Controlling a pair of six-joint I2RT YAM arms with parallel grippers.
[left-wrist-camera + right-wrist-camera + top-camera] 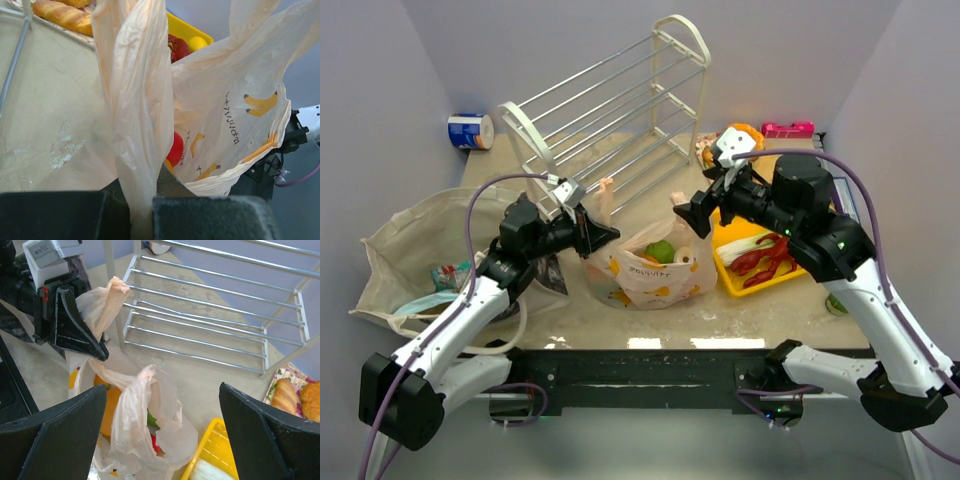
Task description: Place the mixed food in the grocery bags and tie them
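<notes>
Thin pink bag point(650, 265) with banana prints sits on the table point(620, 312). One green fruit point(660, 250) and one red apple point(175, 149) show inside. The left gripper point(608, 234) pinches one handle point(137, 100). The other handle point(150, 395) hangs loose by the right gripper point(688, 212), which is spread wide. A tote point(410, 245) lies left, a yellow tray point(725, 270) right, and a wire rack point(620, 110) behind.
</notes>
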